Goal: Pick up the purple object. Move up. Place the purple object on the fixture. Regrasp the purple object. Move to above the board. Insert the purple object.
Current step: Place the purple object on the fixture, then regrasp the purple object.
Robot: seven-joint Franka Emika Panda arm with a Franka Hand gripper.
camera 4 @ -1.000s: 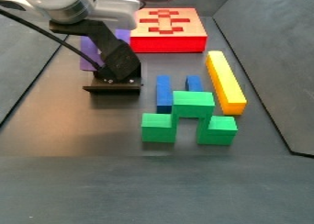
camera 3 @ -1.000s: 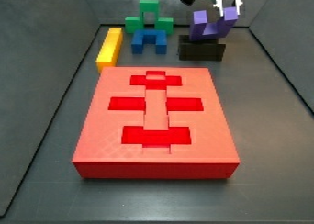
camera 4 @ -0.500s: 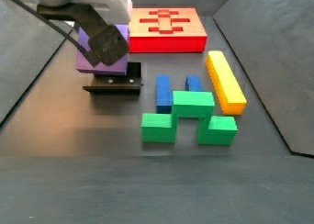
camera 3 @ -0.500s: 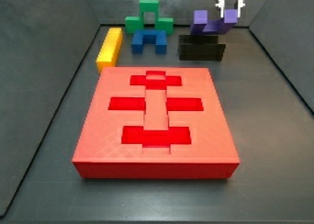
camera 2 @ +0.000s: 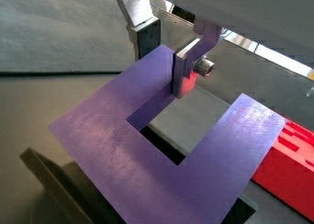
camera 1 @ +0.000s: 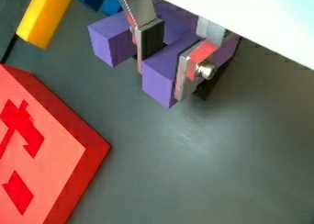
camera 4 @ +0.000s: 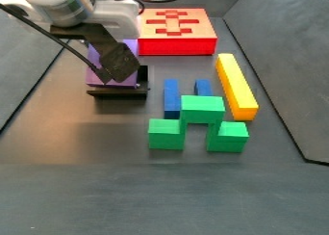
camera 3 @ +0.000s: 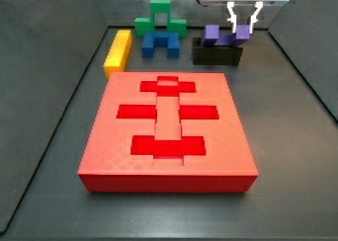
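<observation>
At the far right of the floor stands one fixture (camera 3: 218, 55), bearing one purple object (camera 3: 226, 34). My gripper (camera 1: 174, 55) sits directly above it, fingers straddling one prong, closed on it. One board (camera 3: 169, 131) lies near, one yellow bar (camera 3: 119, 49) far left.

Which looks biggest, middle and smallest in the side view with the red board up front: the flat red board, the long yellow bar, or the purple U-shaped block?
1. Flat red board, easily biggest, though it is nearest the camera.
2. Long yellow bar.
3. Purple U-shaped block, sitting on the black fixture with the gripper at one prong; it looks a little smaller than the bar.
</observation>
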